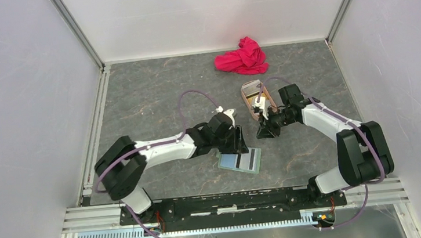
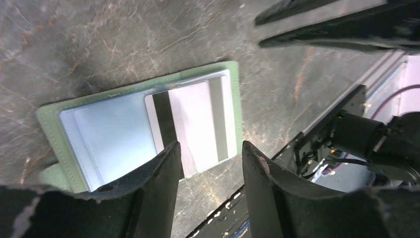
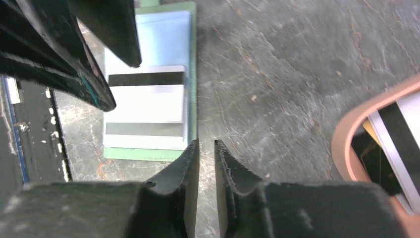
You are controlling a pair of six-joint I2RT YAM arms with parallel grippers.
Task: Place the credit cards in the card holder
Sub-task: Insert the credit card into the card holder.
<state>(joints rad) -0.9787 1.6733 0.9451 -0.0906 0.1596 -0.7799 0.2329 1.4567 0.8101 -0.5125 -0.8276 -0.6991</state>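
Open card holder [image 1: 228,161] lying flat near the middle of the table's [image 1: 154,101] near edge, pale inside facing up. One white credit card [image 2: 190,124] with a black stripe rests on the half toward the table's right edge. A greyer stripe shows beside it; whether that belongs to a second card cannot be told.

The left gripper [image 2: 210,148] hangs directly over the holder, jaws roughly half apart, above the card's far edge, with nothing clamped between them. The right gripper [image 3: 206,148] sits just beyond the holder, between it and the pinkish oval tray [image 3: 346,129]. Its jaws are drawn to a narrow slit, and nothing is visible in the gap.

The tray, right of centre, contains further cards [image 3: 398,134]. A red cloth [image 1: 243,56] lies near the far edge.
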